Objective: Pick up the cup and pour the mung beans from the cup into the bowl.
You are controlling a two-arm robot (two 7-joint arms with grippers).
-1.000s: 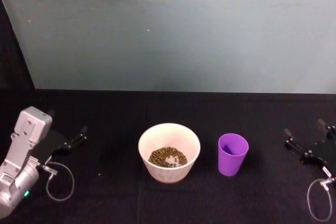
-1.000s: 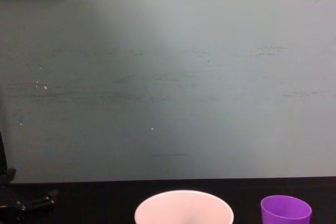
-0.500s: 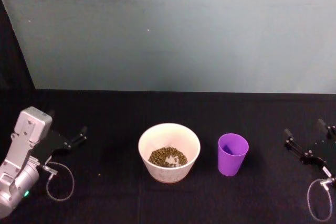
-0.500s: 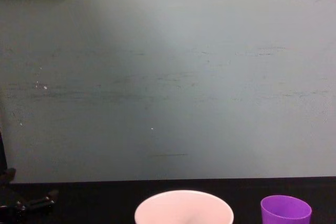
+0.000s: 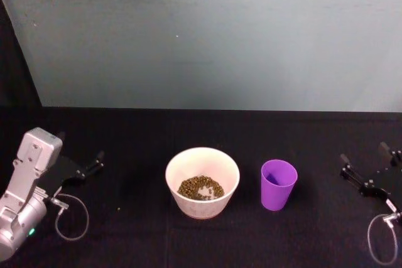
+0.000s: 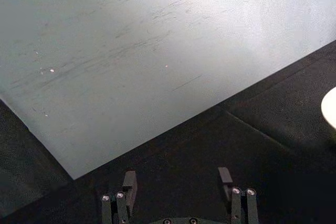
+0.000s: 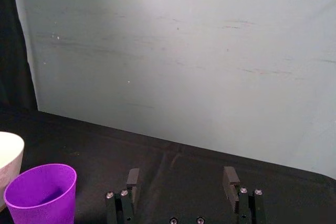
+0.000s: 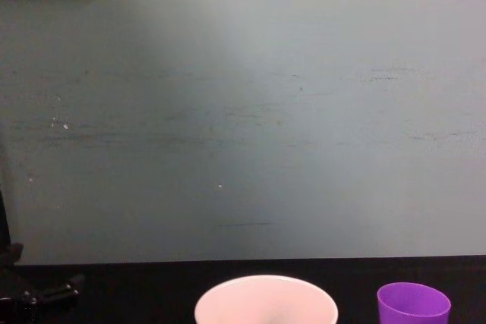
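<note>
The purple cup (image 5: 277, 184) stands upright on the black table, just right of the white bowl (image 5: 202, 202). A heap of mung beans (image 5: 201, 187) lies in the bowl; the cup's inside shows only purple. My left gripper (image 5: 80, 145) rests open at the far left, well away from the bowl. At the far right my right gripper (image 5: 363, 153) is open with nothing in it, a good way from the cup. In the right wrist view the cup (image 7: 41, 192) and the bowl's edge (image 7: 9, 153) sit off to one side of the open right gripper (image 7: 181, 176). The left wrist view shows the open left gripper (image 6: 177, 177).
A pale green-grey wall (image 5: 207, 36) closes off the back of the black table (image 5: 138, 130). Cable loops (image 5: 72, 218) hang by each wrist. The chest view shows the bowl rim (image 8: 266, 297) and the cup rim (image 8: 413, 303) at its lower edge.
</note>
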